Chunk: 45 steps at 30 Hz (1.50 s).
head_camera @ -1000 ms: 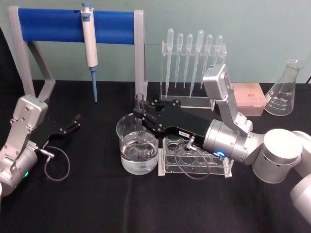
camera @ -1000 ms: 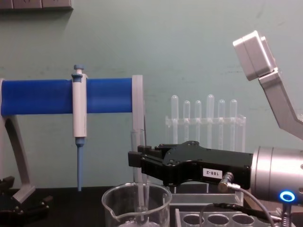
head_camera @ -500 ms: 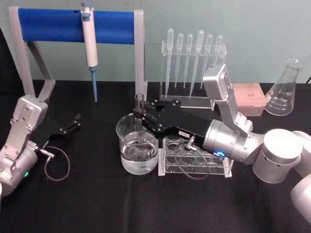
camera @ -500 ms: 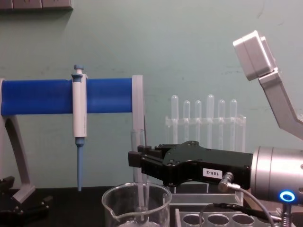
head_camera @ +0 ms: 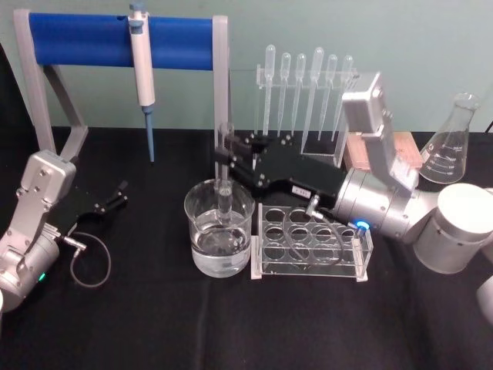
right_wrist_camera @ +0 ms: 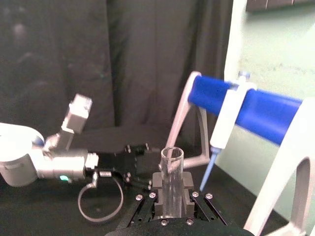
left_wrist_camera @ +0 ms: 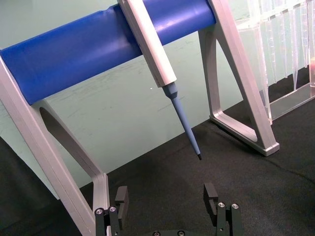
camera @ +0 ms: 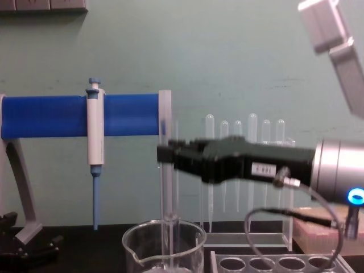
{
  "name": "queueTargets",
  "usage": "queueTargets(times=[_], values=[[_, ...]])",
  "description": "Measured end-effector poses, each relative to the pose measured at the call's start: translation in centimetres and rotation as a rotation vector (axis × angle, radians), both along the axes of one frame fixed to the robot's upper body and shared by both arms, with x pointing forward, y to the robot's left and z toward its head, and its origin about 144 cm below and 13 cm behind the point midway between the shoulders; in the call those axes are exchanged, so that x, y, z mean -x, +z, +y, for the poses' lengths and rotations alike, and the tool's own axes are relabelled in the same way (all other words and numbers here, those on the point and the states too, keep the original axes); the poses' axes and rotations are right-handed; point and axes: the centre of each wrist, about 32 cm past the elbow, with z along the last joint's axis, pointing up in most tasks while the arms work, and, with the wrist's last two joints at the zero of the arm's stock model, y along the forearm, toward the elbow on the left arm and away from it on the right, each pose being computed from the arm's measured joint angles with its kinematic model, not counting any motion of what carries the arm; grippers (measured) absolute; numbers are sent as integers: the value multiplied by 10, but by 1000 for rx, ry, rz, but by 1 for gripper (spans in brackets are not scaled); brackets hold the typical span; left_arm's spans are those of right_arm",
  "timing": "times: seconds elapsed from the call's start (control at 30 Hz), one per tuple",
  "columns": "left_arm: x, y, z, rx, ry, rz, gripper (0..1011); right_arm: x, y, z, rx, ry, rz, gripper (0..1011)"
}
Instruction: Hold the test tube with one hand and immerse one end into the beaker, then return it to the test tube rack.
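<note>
My right gripper (head_camera: 225,160) is shut on the test tube (head_camera: 224,185), which it holds upright over the beaker (head_camera: 219,248). In the chest view the test tube (camera: 167,187) hangs from the right gripper (camera: 164,154), and its rounded lower end sits just inside the beaker's rim (camera: 165,233). That end does not touch the water. The right wrist view looks down on the tube's open rim (right_wrist_camera: 172,156) between the fingers (right_wrist_camera: 188,184). Parked at the table's left, my left gripper (head_camera: 115,196) stands open and holds nothing, as the left wrist view confirms (left_wrist_camera: 166,196).
A clear tube rack (head_camera: 310,245) stands right beside the beaker. Behind it a rack of bulb pipettes (head_camera: 308,100) and a pink box (head_camera: 389,150). A conical flask (head_camera: 451,142) is at the far right. A blue-barred stand (head_camera: 92,40) holds a pipettor (head_camera: 141,65).
My right gripper has risen and drawn back a little with the test tube. The tube's lower end has lifted from deep in the beaker to near its rim. The left arm stayed still.
</note>
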Motion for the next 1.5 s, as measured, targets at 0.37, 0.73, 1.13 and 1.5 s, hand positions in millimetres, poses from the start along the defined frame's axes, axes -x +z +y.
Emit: queueTargets(times=[0.37, 0.73, 1.13, 1.5], values=[[0, 0, 0, 0, 0, 0, 1000, 7, 57, -16, -50, 39, -72, 228], [0, 0, 0, 0, 0, 0, 1000, 24, 82, -53, -55, 23, -121, 228], [0, 0, 0, 0, 0, 0, 1000, 49, 51, -104, -45, -54, -63, 228], [0, 0, 0, 0, 0, 0, 1000, 55, 25, -108, -28, -62, -37, 228]])
